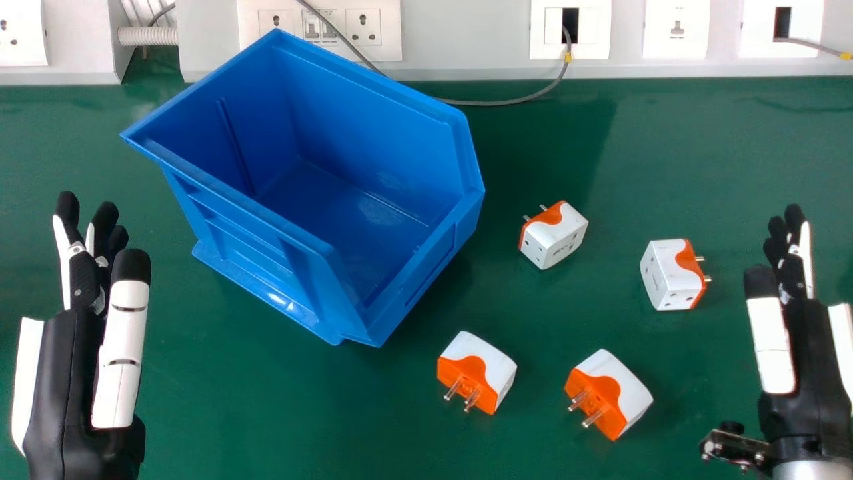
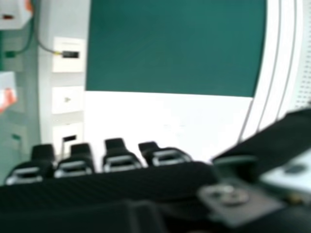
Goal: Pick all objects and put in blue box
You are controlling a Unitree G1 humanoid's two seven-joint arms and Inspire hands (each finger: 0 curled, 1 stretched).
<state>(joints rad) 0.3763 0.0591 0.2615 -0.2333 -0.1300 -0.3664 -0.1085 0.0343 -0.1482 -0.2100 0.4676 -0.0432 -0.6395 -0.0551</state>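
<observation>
My left hand point(image 1: 73, 333) is held up at the left of the blue box, its fingers straight and holding nothing. At the right edge is my right hand point(image 1: 810, 360), also open; in the right hand view the right hand point(image 2: 116, 158) shows its fingertips. The blue box point(image 1: 280, 260) stands at an angle, its inside bare. Right of it lie white and orange plug adapters: one adapter point(image 1: 556, 237) nearest the box's right side, another adapter point(image 1: 666, 277) farther right, a front adapter point(image 1: 480, 373), and one more adapter point(image 1: 613, 393) beside that. Two adapters also appear in the right hand view, one adapter point(image 2: 14, 12) cut off.
A grey trunking panel point(image 1: 466, 40) with sockets runs along the back of the green table point(image 1: 266, 413). A grey cable point(image 1: 506, 102) loops down behind the box onto the table.
</observation>
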